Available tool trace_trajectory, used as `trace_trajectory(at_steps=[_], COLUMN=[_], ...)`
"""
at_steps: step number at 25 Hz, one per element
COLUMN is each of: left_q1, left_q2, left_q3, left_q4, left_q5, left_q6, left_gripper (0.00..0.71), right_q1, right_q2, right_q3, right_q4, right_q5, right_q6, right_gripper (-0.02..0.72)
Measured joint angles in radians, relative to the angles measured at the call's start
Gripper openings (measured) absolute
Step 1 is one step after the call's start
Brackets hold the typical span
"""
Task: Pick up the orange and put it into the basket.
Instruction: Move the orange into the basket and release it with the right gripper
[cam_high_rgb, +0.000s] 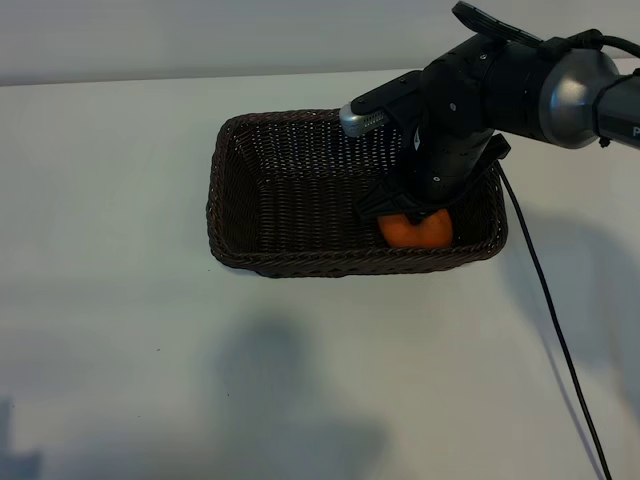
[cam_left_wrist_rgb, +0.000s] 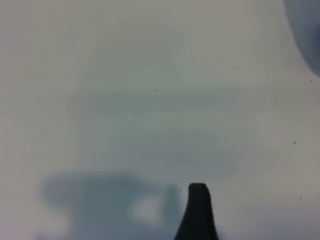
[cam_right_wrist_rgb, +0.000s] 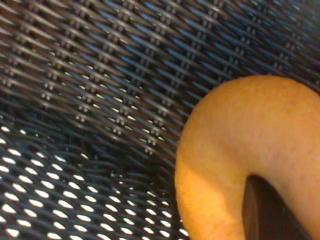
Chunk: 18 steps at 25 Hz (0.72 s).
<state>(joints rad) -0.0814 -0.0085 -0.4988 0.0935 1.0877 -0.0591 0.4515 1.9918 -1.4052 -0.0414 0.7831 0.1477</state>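
The orange (cam_high_rgb: 415, 231) sits low inside the dark woven basket (cam_high_rgb: 215, 190), in the corner nearest the right arm and close to the near wall. My right gripper (cam_high_rgb: 412, 214) reaches down into the basket from above and is shut on the orange. The right wrist view shows the orange (cam_right_wrist_rgb: 250, 145) filling one side over the basket's weave (cam_right_wrist_rgb: 100, 75), with one dark finger (cam_right_wrist_rgb: 267, 212) pressed against its skin. My left arm is outside the exterior view. Its wrist view shows only one dark fingertip (cam_left_wrist_rgb: 198, 210) over the bare white table, holding nothing.
The basket stands on a white table (cam_high_rgb: 120, 330). A black cable (cam_high_rgb: 550, 310) trails from the right arm across the table to the near edge. The right arm's body (cam_high_rgb: 520, 85) hangs over the basket's far right corner.
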Motion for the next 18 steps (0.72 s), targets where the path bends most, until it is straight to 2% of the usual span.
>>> trace_trajectory(at_steps=[6, 9, 11, 16, 18], left_q1=[0.000, 0.000, 0.000, 0.000, 0.000], left_q2=[0.000, 0.000, 0.000, 0.000, 0.000], left_q3=[0.000, 0.000, 0.000, 0.000, 0.000], left_q4=[0.000, 0.000, 0.000, 0.000, 0.000], left_q5=[0.000, 0.000, 0.000, 0.000, 0.000], left_q6=[0.000, 0.000, 0.000, 0.000, 0.000], left_gripper=[0.592, 0.592, 0.592, 0.592, 0.592], right_q1=[0.000, 0.000, 0.000, 0.000, 0.000], right_q2=[0.000, 0.000, 0.000, 0.001, 0.001], right_q3=[0.000, -0.002, -0.012, -0.097, -0.144], right_q4=[0.000, 0.001, 0.014, 0.032, 0.041], right_q5=[0.000, 0.005, 0.025, 0.125, 0.183], right_q6=[-0.001, -0.003, -0.003, -0.014, -0.029], right_gripper=[0.085, 0.127, 0.205, 0.527, 0.603])
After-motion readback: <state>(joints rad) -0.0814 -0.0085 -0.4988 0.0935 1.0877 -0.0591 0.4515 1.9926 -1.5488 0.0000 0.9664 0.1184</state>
